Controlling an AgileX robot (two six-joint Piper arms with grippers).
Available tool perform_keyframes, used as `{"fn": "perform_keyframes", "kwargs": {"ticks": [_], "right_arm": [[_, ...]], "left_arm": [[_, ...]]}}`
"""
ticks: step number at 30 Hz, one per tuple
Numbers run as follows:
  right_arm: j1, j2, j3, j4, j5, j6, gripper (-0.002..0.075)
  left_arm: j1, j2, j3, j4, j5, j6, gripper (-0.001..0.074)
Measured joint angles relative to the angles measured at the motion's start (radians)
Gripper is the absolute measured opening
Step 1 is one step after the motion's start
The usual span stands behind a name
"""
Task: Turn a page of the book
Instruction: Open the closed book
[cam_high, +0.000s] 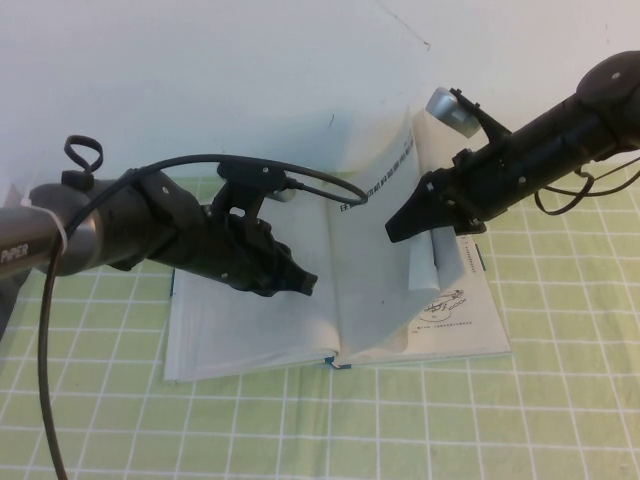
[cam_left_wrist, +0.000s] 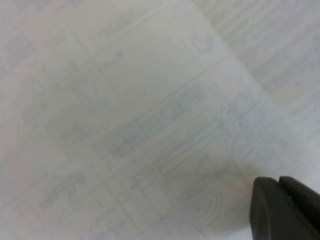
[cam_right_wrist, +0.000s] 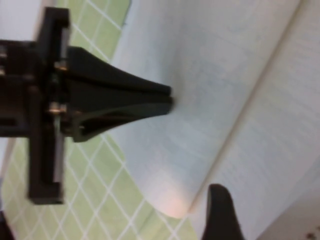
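Lying open on the green-and-white checked tabletop, the thick textbook with off-white pages and thin dark blue cover edges has its spine running away from the robot, near the middle of the high view. One thin off-white paper sheet, the page, stands lifted above the book's right half, curving upward with a bold black heading printed along its raised far edge. The right pincer, black and tapered, is on the right side of that raised sheet, with its tip against the paper; in the right wrist view its fingers stand apart with a clear gap between them, and whether any paper sits between them cannot be made out. The left pincer reaches in from the left and hangs over the book's left-hand page, close to the spine and just beside the lifted sheet. In the left wrist view its dark fingertips lie side by side, closed, over faint grey diagrams on the paper. A printed diagram shows on the exposed right-hand page near the book's right front corner.
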Motion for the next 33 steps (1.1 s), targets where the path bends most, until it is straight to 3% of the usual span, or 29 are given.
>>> {"fn": "perform_keyframes", "kwargs": {"ticks": [8, 17, 25, 33], "right_arm": [[0.0, 0.0, 0.0, 0.069, 0.044, -0.05, 0.0417], [0.0, 0.0, 0.0, -0.014, 0.018, -0.012, 0.0417], [0.004, 0.0, 0.0, 0.211, 0.048, -0.099, 0.0417], [0.043, 0.0, 0.0, 0.231, 0.018, -0.137, 0.0417]], "left_arm": [[0.0, 0.013, 0.002, 0.055, -0.002, -0.041, -0.0002], [0.0, 0.02, 0.002, 0.055, -0.006, -0.041, -0.0002], [0.0, 0.02, 0.002, 0.055, -0.006, -0.041, -0.0002], [0.0, -0.016, 0.002, 0.063, -0.008, -0.052, -0.0002]]}}
